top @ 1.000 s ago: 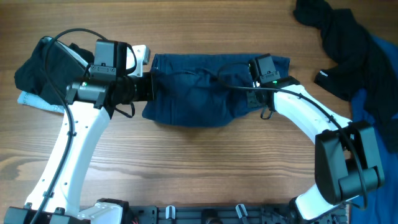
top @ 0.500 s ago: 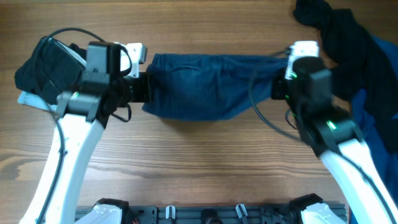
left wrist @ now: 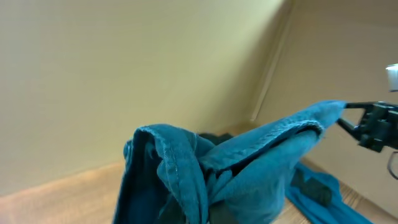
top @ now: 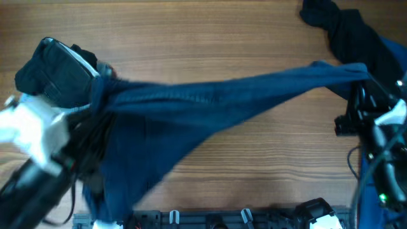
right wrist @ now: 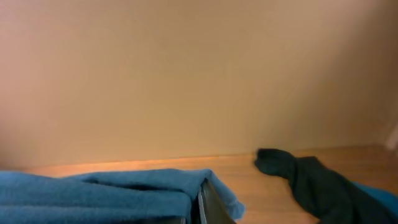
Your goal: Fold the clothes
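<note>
The dark teal-blue shorts (top: pixel 216 95) hang stretched in the air between my two grippers, high above the wooden table. My left gripper (top: pixel 102 89) is shut on one bunched end. In the left wrist view that cloth (left wrist: pixel 249 168) covers the jaws. My right gripper (top: pixel 359 79) is shut on the other end. In the right wrist view the shorts (right wrist: pixel 93 193) fold over one of its fingers (right wrist: pixel 208 202). The right gripper also shows far off in the left wrist view (left wrist: pixel 373 127). A loose part of the shorts droops toward the front left.
A black garment (top: pixel 51 70) lies at the left, partly under my left arm. Another black garment (top: pixel 343 32) and a brighter blue piece (top: pixel 394 57) lie at the back right; the black one also shows in the right wrist view (right wrist: pixel 311 180).
Both grippers have risen and pulled apart with the shorts. The shorts have left the table and now hang taut between them, much nearer the overhead camera.
</note>
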Robot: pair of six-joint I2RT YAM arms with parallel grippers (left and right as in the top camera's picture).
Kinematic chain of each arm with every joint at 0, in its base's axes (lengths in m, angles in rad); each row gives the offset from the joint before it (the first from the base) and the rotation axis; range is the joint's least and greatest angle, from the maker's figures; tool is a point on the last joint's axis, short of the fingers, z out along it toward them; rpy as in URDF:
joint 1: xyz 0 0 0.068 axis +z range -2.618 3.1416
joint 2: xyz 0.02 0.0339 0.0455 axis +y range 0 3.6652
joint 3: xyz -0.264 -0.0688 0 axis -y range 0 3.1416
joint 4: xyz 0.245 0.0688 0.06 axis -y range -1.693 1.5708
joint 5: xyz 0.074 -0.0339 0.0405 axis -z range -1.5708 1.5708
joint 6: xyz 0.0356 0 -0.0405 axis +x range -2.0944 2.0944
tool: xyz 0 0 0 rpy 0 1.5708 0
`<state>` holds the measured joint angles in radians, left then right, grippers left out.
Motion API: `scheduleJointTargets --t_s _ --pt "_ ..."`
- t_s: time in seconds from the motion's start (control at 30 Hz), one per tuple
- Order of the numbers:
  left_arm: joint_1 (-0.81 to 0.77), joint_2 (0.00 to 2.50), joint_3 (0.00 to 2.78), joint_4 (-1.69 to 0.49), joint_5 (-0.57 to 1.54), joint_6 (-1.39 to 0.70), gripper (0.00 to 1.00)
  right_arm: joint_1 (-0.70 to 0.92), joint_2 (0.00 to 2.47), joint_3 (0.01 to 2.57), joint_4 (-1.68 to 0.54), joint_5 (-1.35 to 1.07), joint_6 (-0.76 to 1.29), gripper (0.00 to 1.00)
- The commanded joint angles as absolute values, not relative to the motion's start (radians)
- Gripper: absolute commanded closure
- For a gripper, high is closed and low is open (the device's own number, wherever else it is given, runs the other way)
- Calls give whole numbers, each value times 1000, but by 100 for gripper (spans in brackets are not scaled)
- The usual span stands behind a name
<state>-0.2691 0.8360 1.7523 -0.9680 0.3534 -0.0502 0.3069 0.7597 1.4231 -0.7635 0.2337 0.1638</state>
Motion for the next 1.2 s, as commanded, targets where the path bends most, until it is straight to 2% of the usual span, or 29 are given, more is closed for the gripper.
scheduleJointTargets --t_s 0.0,0.33,0.5,0.67,0.93,1.17 --pt "-268 850 1761 -1007 270 -30 96 299 760 1454 -794 238 187 96" --pt "-269 1092 1760 -1056 243 -30 96 299 878 1454 -793 209 183 96" --pt "-281 1186 1760 -1000 345 -33 96 299 923 1454 -731 243 182 96" --pt "-346 1168 1762 -1000 343 -29 96 299 898 1484 -768 262 183 96" --pt "-424 1002 1805 -976 384 -86 96 299 820 1670 -967 273 183 96" --pt "-421 1071 1813 -1011 62 -120 96 299 860 1689 -981 253 186 96"
